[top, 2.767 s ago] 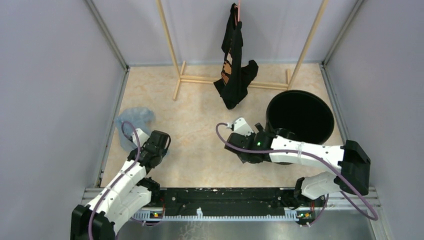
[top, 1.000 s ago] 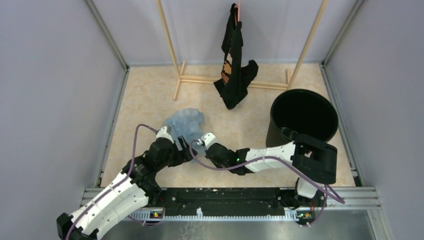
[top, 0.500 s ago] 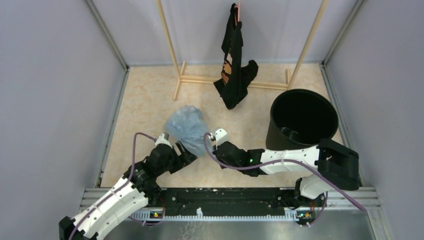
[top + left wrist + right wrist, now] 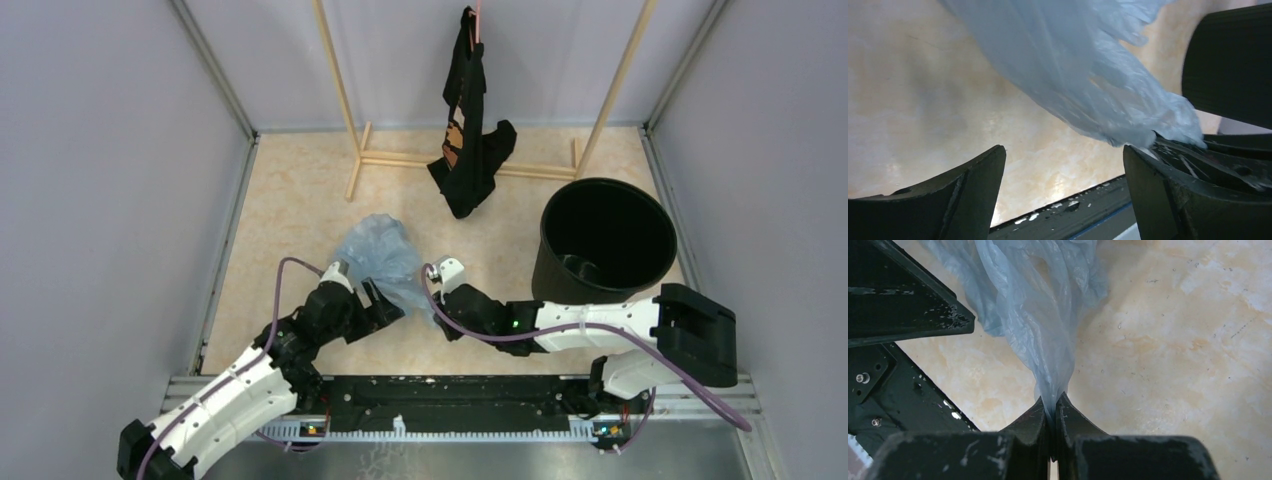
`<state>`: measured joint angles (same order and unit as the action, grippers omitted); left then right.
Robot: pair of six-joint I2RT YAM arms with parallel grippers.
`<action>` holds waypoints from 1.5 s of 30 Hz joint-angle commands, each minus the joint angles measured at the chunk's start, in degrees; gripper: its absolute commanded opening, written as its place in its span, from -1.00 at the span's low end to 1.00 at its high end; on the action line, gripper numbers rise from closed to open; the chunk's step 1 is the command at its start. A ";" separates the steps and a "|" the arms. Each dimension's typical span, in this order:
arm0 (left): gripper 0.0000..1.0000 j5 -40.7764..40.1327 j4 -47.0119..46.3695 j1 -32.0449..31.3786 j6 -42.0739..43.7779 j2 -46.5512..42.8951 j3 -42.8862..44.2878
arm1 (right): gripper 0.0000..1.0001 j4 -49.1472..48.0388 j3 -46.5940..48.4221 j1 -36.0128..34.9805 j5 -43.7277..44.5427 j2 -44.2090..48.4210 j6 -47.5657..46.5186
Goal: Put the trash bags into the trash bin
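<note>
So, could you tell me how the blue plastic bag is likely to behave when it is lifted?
Probably floppy: the bag bunches into thin folds where the right hand pinches it. Likely very light, being translucent film. It may slip or trail, since most of it is loose beyond the pinch.

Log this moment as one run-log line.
translucent light-blue plastic trash bag: outside round glossy black plastic trash bin | right gripper: shut on bag | left gripper: open | bin: upright
</note>
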<state>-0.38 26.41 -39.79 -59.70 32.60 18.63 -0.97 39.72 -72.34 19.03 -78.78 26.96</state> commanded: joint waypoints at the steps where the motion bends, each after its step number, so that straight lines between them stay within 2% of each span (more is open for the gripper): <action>1: 0.90 4.34 -3.76 0.09 0.99 -4.24 2.74 | -0.98 -3.27 -0.11 0.00 -1.47 1.42 0.68; 6: 0.96 0.02 -2.98 0.15 -2.51 -9.58 0.51 | -0.98 -4.38 0.65 0.00 -1.89 0.51 0.29; 10: 0.93 -6.77 -1.04 0.14 -7.48 -8.24 -0.55 | -0.98 -4.92 1.21 0.00 -2.76 -0.04 0.35; 13: 0.71 -7.87 -0.12 0.14 -6.81 -5.09 0.81 | -0.98 -4.68 1.32 0.00 -3.04 0.17 0.56; 15: 0.65 -8.01 0.16 0.12 -6.06 -2.91 1.49 | -0.98 -4.72 1.23 0.05 -3.17 0.61 0.64; 20: 0.82 -7.90 -4.43 0.14 -3.97 0.08 0.86 | -0.97 -5.48 1.49 0.00 -4.06 0.88 0.68; 23: 0.79 -9.72 -6.89 0.15 -3.37 2.22 0.71 | -0.97 -5.73 1.66 0.00 -4.56 0.78 0.86; 26: 0.60 -11.51 -7.28 0.24 -3.98 4.99 0.63 | -0.97 -5.21 2.16 0.00 -4.53 0.85 0.74; 29: 0.31 -11.54 -8.43 0.24 -3.68 7.54 0.36 | -0.97 -4.92 2.37 0.00 -4.18 0.73 0.67; 33: -0.43 -13.19 -5.51 0.24 -3.51 8.68 1.10 | -0.96 -4.68 1.74 0.20 -2.92 0.39 1.33; 35: -0.67 -16.42 -1.54 0.32 -3.70 7.72 2.13 | -0.95 -4.21 1.30 0.96 -2.54 -0.14 1.51; 39: -0.86 -21.55 3.05 1.54 0.20 4.18 5.57 | -0.96 -1.40 2.85 6.63 -5.65 -2.55 2.13; 41: -0.93 -22.18 2.32 3.52 5.36 3.06 9.49 | -0.97 3.40 7.82 11.19 -8.99 -4.65 1.30; 43: -1.00 -20.51 1.03 7.15 13.36 4.43 17.83 | -1.00 11.49 17.22 13.25 -9.30 -6.77 -2.27; 45: -1.00 -16.35 0.70 11.40 25.45 8.41 32.79 | -1.00 21.14 32.16 13.53 -3.42 -7.06 -7.32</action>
<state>-17.98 31.59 -34.02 -53.76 37.56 30.15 8.16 50.13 -60.40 12.05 -85.76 26.63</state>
